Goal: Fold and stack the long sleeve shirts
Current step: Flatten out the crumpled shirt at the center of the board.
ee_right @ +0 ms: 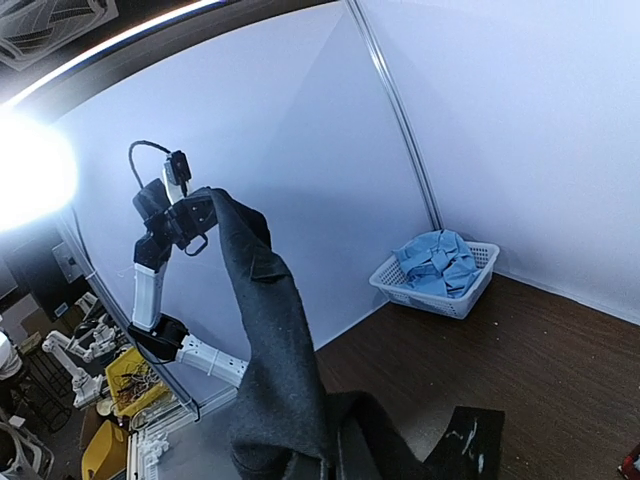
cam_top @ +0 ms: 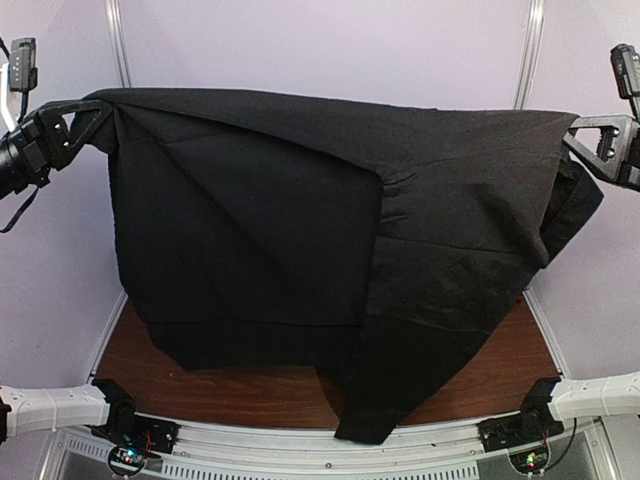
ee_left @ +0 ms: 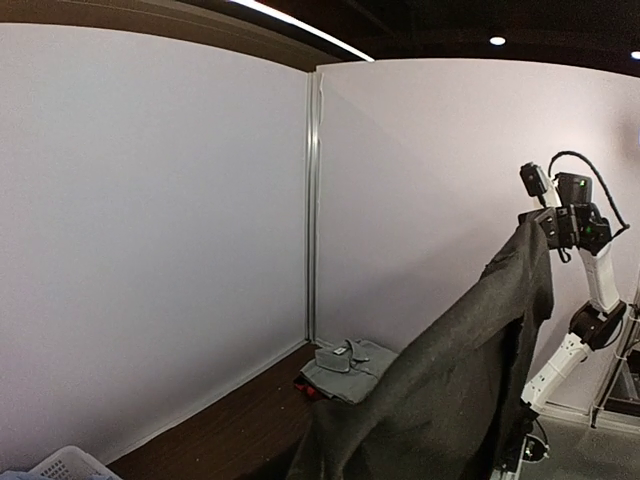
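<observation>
1. I take the dark wooden table [cam_top: 480, 390] as my landmark.
2. Behind it and on both sides I see plain pale lilac wall panels [cam_top: 300, 45], joined by upright metal strips [cam_top: 529, 50].
3. Above it, a ceiling light strip [ee_left: 300, 27] and a round spotlight [ee_left: 497, 41] glow.

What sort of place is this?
Probably a robot lab test booth: plain white partition walls, a wooden table, and a black shirt held stretched between the left gripper and right gripper.
</observation>
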You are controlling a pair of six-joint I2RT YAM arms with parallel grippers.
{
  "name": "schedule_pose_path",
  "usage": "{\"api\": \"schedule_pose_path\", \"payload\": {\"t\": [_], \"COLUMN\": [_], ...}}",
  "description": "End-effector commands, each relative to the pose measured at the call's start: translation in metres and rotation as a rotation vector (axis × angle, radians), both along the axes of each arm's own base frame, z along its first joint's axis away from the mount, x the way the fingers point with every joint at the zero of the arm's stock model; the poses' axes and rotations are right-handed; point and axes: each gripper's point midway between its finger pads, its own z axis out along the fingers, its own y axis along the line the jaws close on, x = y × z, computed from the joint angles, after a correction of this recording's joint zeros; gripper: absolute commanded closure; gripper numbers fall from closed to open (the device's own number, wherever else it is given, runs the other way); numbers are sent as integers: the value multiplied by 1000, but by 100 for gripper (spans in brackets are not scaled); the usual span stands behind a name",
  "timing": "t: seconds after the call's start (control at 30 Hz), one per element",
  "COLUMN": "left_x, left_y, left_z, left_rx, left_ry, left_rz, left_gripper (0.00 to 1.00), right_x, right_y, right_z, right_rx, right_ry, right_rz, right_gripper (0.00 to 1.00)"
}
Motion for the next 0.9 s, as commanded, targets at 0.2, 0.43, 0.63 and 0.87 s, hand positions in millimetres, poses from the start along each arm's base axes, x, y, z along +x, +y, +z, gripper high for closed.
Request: {"api": "schedule_pose_path", "payload": {"t": [0.2,0.43,0.63,0.87], "left_x": [156,276,340,378], "left_y": [-14,-15,-8,-21], "left_z": [-49,-197,-348,-405], "left_rx": [82,290,493,530], "left_ry": [187,413,624,671], "left_rz": [380,598,679,688], "left_gripper": [100,100,100,100], "right_x": [131,245,334,384], "right_y": [5,1,4,22], "right_z": [-65,-205,-373,-455], "right_rx": [-219,-500,-706,-821], "right_ry": [108,279,479,518], "right_rz": [-462,-675,-647,-611], "right_gripper": [100,100,100,100]}}
